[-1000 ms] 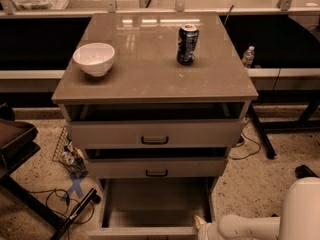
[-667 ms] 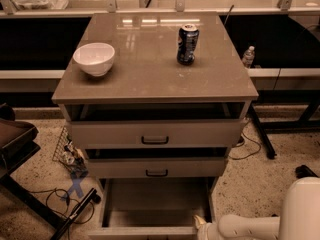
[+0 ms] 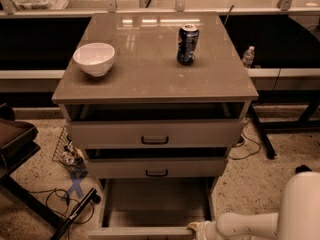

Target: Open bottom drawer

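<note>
1. Camera view, lower edge: we are seeing the bottom drawer [image 3: 155,211] standing well out of the desk [image 3: 150,84]. Its pale inside is lying bare, and its front is reaching the picture's bottom border, just to the left of the arm.
2. We are judging the task as nearly or fully done, since the drawer is showing most of its floor. The picture's edge is cutting off its front, so we are not able to say whether it is at the end of its run.
3. We are reckoning that little is left: perhaps a last bit of pull, then letting go and backing off.
4. The claw's fingers are out of view below the picture's edge, in front of the drawer, so we cannot see whether they are touching it. The white arm [image 3: 245,225] is reaching in from the right. The drawer's handle is lying out of view, so we are not claiming that the claw is on it.
5. The claw is standing a little over half open and is closing, but we cannot tell whether it is gripping the front.
6. Above and left of the claw, the middle drawer [image 3: 156,168] and the top drawer [image 3: 155,133] are showing dark gaps over their fronts, so both are sitting slightly out.
7. Far above the claw, a white bowl [image 3: 94,58] and a can [image 3: 187,44] are standing on the desk's top, well apart from it.
</note>
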